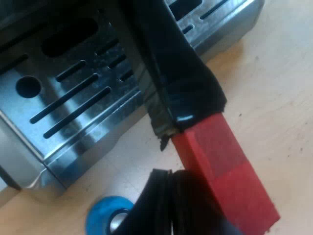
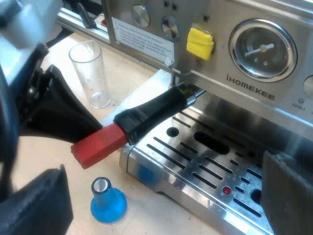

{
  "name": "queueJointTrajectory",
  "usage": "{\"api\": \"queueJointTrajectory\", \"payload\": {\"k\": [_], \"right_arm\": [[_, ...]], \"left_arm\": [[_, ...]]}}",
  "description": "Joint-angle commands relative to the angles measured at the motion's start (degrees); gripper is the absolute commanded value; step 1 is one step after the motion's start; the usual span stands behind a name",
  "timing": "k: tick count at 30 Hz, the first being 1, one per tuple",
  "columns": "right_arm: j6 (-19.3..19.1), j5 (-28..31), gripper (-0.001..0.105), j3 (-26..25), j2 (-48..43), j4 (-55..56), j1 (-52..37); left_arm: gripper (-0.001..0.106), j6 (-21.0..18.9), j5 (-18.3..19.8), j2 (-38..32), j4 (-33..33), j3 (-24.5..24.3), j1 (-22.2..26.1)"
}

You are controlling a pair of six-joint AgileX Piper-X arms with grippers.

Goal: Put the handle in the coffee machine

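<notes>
The handle (image 2: 151,112) sits under the coffee machine (image 2: 220,19) front, its red end (image 2: 98,144) jutting past the drip tray (image 2: 195,166) corner. It is likely stiff, heavy and smooth, so best held at the red end. My left gripper (image 2: 80,122) is there, but I cannot tell its grip. My right gripper (image 2: 161,200) hangs released and empty.

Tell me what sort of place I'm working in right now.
Probably a coffee-making bench or counter: an espresso machine with a pressure gauge stands on a pale tabletop, a measuring glass and a blue tamper stand near it, and the holder's handle sits at the machine's front.
</notes>
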Motion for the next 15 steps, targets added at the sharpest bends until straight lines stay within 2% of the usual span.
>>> {"api": "queueJointTrajectory", "payload": {"k": [1, 3, 4, 7, 8, 12, 15], "right_arm": [[-0.2, 0.4, 0.081, -0.4, -0.6, 0.4, 0.1], [-0.2, 0.4, 0.081, -0.4, -0.8, 0.5, 0.1], [-0.2, 0.4, 0.081, -0.4, -0.7, 0.8, 0.1], [0.0, 0.4, 0.081, -0.4, -0.9, 2.0, 0.1], [0.0, 0.4, 0.081, -0.4, -0.9, 2.0, 0.1], [0.0, 0.4, 0.081, -0.4, -1.2, 2.1, 0.1], [0.0, 0.4, 0.081, -0.4, -1.5, 2.3, 0.1]], "left_arm": [[0.000, -0.9, 1.3, -0.3, -1.8, 0.3, -5.3], [0.000, -0.9, 1.3, -0.3, -1.8, 0.3, -5.7], [0.000, -3.6, -0.4, -0.3, -6.1, 0.3, -10.3], [0.000, -3.6, -0.3, -0.3, -8.5, 0.3, -13.4], [0.000, -3.6, 0.3, -0.3, -9.3, 0.3, -14.1], [0.000, -3.6, 8.1, -0.3, -14.4, 0.3, -14.6], [0.000, -3.6, 8.4, -0.3, -17.4, 0.3, -14.6]]}}
